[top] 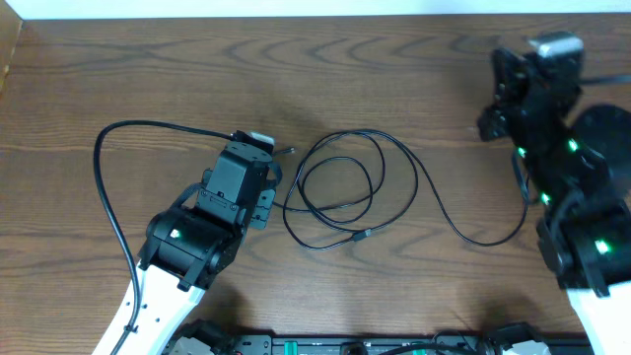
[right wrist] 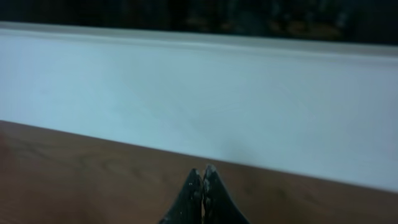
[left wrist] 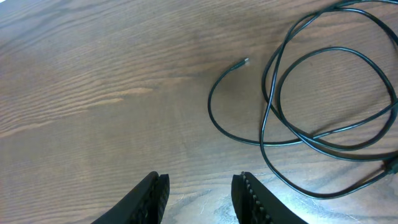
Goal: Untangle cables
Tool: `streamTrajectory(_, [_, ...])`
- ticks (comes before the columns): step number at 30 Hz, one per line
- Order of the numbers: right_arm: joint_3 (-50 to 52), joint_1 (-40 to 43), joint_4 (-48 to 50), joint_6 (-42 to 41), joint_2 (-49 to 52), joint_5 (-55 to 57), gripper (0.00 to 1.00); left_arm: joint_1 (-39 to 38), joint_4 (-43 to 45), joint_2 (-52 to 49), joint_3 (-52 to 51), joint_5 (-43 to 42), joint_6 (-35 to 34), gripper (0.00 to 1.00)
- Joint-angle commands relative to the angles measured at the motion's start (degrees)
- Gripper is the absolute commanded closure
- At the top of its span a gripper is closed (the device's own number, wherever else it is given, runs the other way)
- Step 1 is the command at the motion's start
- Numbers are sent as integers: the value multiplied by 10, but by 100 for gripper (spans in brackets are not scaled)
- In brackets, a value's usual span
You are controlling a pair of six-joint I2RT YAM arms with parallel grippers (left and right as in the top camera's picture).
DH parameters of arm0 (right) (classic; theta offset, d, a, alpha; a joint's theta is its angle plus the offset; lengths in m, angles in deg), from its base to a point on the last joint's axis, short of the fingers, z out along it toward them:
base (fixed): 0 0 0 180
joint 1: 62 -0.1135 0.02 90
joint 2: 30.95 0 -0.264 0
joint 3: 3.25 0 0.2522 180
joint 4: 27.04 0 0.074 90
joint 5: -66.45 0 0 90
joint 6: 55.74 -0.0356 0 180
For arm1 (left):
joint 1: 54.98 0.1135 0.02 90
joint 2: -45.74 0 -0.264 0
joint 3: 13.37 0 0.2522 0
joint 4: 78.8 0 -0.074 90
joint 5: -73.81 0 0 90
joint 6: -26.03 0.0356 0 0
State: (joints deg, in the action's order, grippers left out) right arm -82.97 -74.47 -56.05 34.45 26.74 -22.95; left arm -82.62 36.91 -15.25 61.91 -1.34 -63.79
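My left gripper (left wrist: 200, 182) gapes empty; its camera shows me the loose tip of the cable (left wrist: 311, 135). The right gripper (right wrist: 202, 177) is pinched shut, facing a white wall (right wrist: 199, 93); only overhead shows both.

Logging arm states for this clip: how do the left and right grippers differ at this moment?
The left gripper has its fingers apart; the right gripper has its fingers pressed together. The left gripper faces the black cable on the table; the right gripper faces a white surface past the table's edge, no cable in its view. Both hold nothing.
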Motion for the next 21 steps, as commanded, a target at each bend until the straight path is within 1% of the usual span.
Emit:
streamTrajectory(1, [12, 6, -75, -10, 20, 50, 80, 2, 0, -1, 1, -5, -3, 61])
streamTrajectory(2, [12, 6, -108, -10, 28, 50, 76, 2, 0, -1, 1, -5, -3, 61])
streamTrajectory(3, [12, 6, -151, -10, 40, 48, 76, 2, 0, -1, 1, -5, -3, 61])
streamTrajectory(7, [13, 6, -276, -7, 97, 43, 70, 2, 0, -1, 1, -5, -3, 61])
streamTrajectory(8, [13, 6, -294, -6, 113, 43, 69, 2, 0, -1, 1, -5, -3, 61])
streamTrajectory(9, [13, 6, -309, 2, 131, 37, 64, 2, 0, -1, 1, -5, -3, 61])
streamTrajectory(10, [15, 6, -316, 22, 155, 24, 63, 2, 0, -1, 1, -5, -3, 61])
streamTrajectory(11, [16, 6, -321, 41, 174, 9, 56, 2, 0, -1, 1, -5, -3, 61])
streamTrajectory(14, [17, 6, -323, 120, 250, -58, 19, 2, 0, -1, 1, -5, -3, 61])
streamTrajectory(15, [17, 6, -320, 140, 273, -70, 12, 2, 0, -1, 1, -5, -3, 61])
streamTrajectory(17, [17, 5, -311, 154, 313, -74, 9, 2, 0, -1, 1, -5, -3, 61])
streamTrajectory(18, [17, 5, -305, 158, 332, -75, 5, 2, 0, -1, 1, -5, -3, 61])
streamTrajectory(19, [17, 4, -293, 164, 361, -82, 4, 2, 0, -1, 1, -5, -3, 61])
streamTrajectory(21, [17, 4, -276, 166, 398, -85, 11, 2, 0, -1, 1, -5, -3, 61])
